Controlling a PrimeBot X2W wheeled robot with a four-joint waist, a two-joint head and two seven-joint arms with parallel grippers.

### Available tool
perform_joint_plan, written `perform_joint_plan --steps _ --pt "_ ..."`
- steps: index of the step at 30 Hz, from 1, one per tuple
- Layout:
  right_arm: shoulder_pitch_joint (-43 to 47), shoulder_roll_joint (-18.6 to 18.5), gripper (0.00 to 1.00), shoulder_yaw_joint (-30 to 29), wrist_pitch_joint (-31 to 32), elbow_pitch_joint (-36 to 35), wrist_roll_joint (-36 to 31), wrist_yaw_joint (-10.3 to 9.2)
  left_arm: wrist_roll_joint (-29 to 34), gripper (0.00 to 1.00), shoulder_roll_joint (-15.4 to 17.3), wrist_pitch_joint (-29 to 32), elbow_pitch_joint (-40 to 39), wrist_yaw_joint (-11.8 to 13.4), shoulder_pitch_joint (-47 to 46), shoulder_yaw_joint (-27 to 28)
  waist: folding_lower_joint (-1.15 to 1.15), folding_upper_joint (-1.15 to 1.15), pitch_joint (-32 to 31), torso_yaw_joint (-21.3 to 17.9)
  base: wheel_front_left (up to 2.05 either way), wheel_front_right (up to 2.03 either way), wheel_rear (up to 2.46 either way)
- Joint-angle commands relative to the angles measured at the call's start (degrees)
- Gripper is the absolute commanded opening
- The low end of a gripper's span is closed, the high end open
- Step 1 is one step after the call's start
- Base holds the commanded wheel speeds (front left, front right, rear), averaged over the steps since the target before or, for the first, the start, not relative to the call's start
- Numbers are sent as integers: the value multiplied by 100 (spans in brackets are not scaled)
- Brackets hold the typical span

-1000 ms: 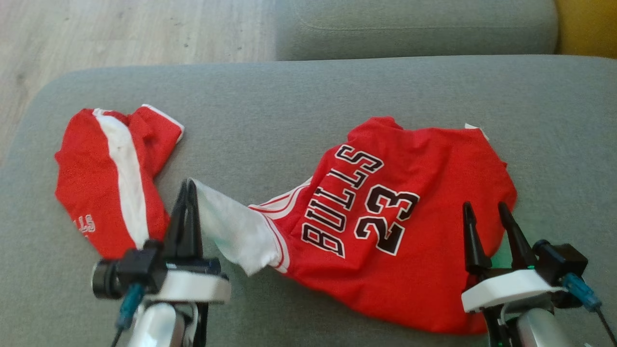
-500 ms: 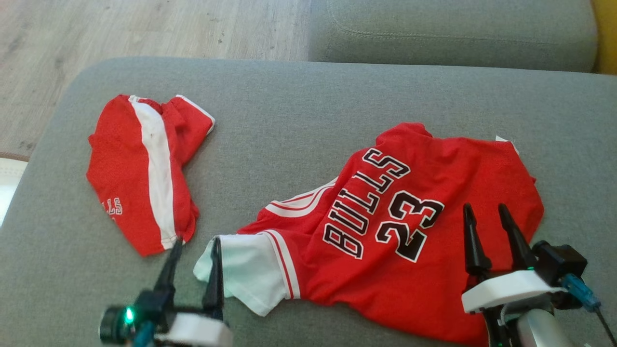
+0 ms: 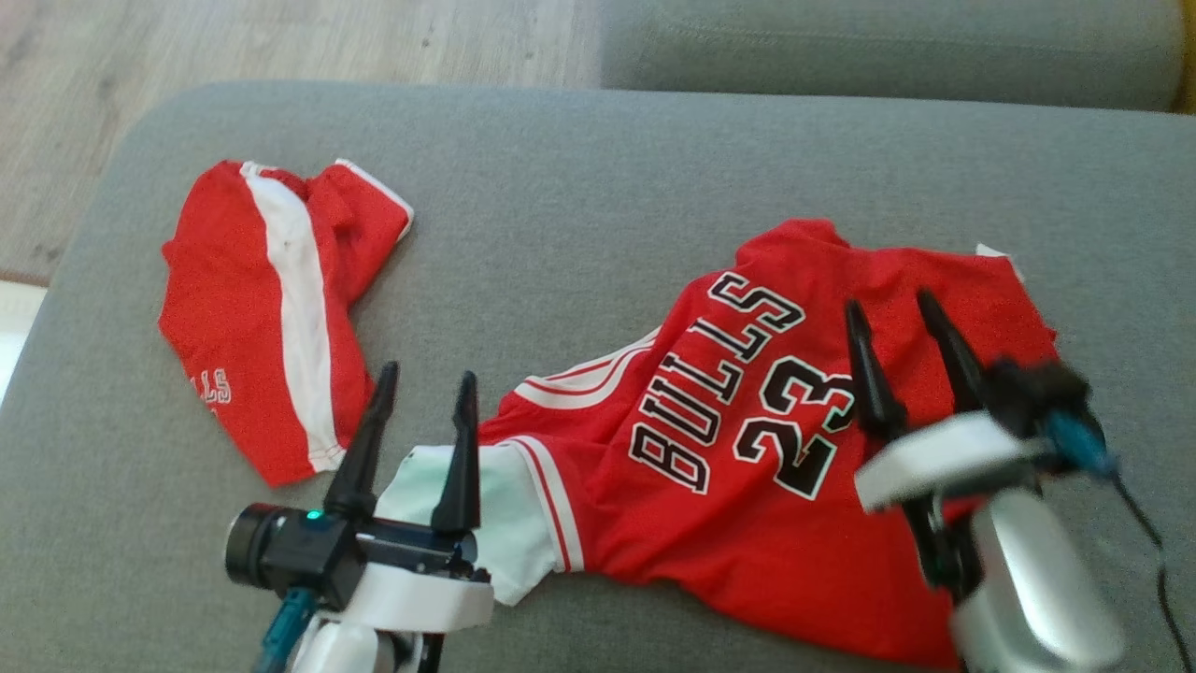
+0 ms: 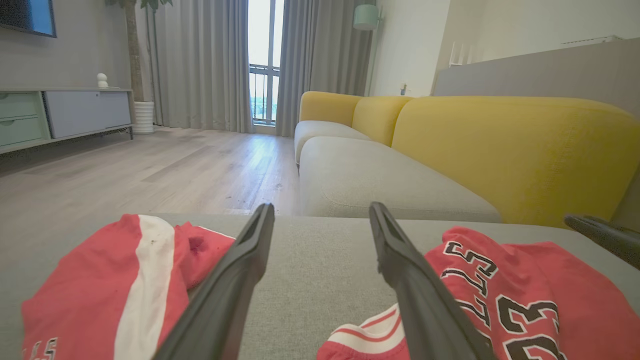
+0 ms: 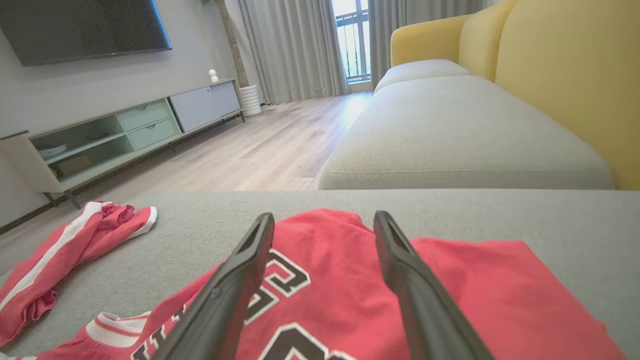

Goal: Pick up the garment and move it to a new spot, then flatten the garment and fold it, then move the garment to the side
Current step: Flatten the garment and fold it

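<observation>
**Head view, with both wrist views.** The red "BULLS 23" jersey (image 3: 747, 439) lies crumpled, print up, on the grey cushion (image 3: 579, 187). From the centre of my head view it spreads toward 4 o'clock, and its white sleeve (image 3: 505, 514) trails out at 7 o'clock. The red shorts (image 3: 271, 308), with a white stripe, lie well apart from it at 9 o'clock, near the cushion's edge.

**(a)** My left gripper (image 3: 427, 372), at 7 o'clock. Its two dark fingers are spread wide, and I see nothing between them but cushion and part of the jersey's sleeve. The finger nearer the jersey stands over the sleeve's edge; I cannot tell whether it touches the cloth.

**(b)** My right gripper (image 3: 889, 299), at 3 o'clock. Its fingers are likewise wide apart and grip nothing. They are poised over the jersey's plain red part, just beside the numerals. In its wrist view red cloth shows through the gap between the fingers; I cannot tell whether they touch it.

**Surroundings.** A second grey seat (image 3: 888, 47) lies beyond the cushion at 12 o'clock, and wooden floor (image 3: 280, 47) at 11 o'clock. In the left wrist view a yellow sofa back (image 4: 500, 145) rises at 2 o'clock, with curtains (image 4: 200, 65) at 11 o'clock.
</observation>
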Motion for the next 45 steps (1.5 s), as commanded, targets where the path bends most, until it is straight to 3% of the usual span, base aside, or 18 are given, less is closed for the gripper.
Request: perform_joint_plan --steps 1,8,16,25,33,34,35,36,45 --pt "-523 -12 100 187 298 -94 -128 43 -40 100 -21 -44 -135 -20 -235 98 0 0 131 117 0 0 0" --pt "-1951 -35 100 160 1707 971 -473 43 -298 100 -27 -44 -22 3 -502 -332 0 0 401 629 0 0 0" --pt "-2982 -285 100 107 2525 2423 -824 43 -498 100 -28 -44 79 92 -638 -650 0 0 509 1020 0 0 0" --pt "-3277 -412 100 517 3343 3474 -971 43 -536 100 -29 -44 116 163 -607 -585 0 0 442 877 0 0 0" --pt "-3204 -432 100 1288 3898 3707 -364 43 -565 100 -29 -44 93 150 -681 -661 0 0 512 797 0 0 0" --pt "-3200 -453 79 1396 3962 3702 -270 43 -565 100 -29 -44 95 146 -688 -662 0 0 529 803 0 0 0" --pt "-3204 -475 20 1476 3994 3678 -165 43 -562 100 -29 -44 103 143 -692 -657 0 0 544 811 0 0 0" --pt "-3207 -498 0 1554 4023 3651 -60 43 -559 100 -29 -44 111 141 -694 -650 0 0 556 821 0 0 0" --pt "-3625 -802 0 1870 3553 3119 554 43 -561 100 -29 -45 99 144 -697 -584 0 0 635 879 0 0 0"
